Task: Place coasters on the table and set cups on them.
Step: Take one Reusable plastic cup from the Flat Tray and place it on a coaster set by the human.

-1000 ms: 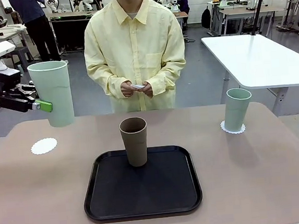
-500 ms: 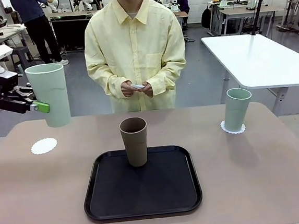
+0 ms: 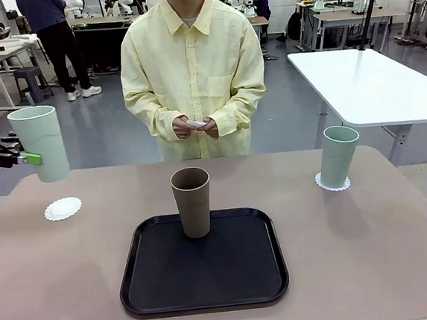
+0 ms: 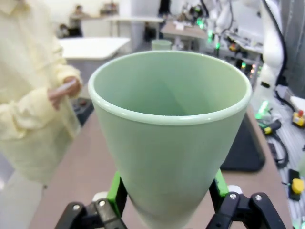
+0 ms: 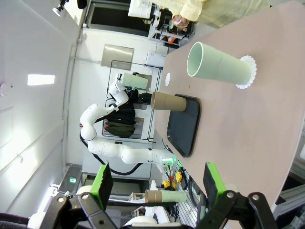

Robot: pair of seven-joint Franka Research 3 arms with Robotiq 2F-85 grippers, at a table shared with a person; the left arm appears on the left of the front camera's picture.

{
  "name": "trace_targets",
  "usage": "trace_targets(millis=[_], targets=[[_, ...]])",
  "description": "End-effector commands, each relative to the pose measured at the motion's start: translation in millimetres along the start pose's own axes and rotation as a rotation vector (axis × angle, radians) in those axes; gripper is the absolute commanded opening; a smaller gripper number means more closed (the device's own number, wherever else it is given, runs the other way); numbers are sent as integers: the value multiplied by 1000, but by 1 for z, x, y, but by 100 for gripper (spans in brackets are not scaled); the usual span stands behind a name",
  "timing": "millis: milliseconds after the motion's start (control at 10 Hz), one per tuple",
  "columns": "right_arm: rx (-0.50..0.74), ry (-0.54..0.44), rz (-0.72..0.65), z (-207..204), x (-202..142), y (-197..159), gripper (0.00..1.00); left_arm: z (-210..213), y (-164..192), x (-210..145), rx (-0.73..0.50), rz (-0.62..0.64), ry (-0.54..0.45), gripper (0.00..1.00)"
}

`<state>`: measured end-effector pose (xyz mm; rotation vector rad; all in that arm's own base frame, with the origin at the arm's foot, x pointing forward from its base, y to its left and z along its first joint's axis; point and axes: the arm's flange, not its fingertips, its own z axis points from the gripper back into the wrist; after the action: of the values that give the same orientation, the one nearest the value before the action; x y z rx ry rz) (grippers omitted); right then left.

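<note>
Over the last second the left gripper has carried its mint cup further left, away from the black tray, while everything else on the table has stayed put. The cup hangs upright in the air far left of the tray, above and slightly left of a bare coaster, a small white lacy disc lying flat well to the tray's left. In the left wrist view the green-padded fingers pinch the cup on the narrow lower part of its body. That looks a sensible hold: the tumbler appears light, stiff and smooth, and its taper could let it slide in a loose grip. Its wall is pale mint with a rounded rim, and it is empty inside. The coaster looks paper-thin and flimsy, likely to shift if the cup lands off-centre. A brown cup stands upright on the tray's far middle, not yet on any coaster. Beyond the tray, the person's hands hold something small and white; what it is cannot be told. Well right of the tray, a second mint cup already stands on a second coaster, whose scalloped edge shows around the base. The right gripper hangs clear of the table with its jaws spread wide, holding nothing.
</note>
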<state>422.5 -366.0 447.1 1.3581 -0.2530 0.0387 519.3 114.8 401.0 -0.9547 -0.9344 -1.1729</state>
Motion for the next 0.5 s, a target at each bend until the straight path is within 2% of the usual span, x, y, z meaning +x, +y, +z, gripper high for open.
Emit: trace_targets(millis=[0,200,400], targets=[[-7,2,-6,-2,0,0,100,22,11,-4,24,-26,-24,84],[-7,2,-6,-2,0,0,100,39,18,-17,18,-33,-20,84],[-7,2,-6,-2,0,0,100,36,13,-22,-3,-75,10,84]])
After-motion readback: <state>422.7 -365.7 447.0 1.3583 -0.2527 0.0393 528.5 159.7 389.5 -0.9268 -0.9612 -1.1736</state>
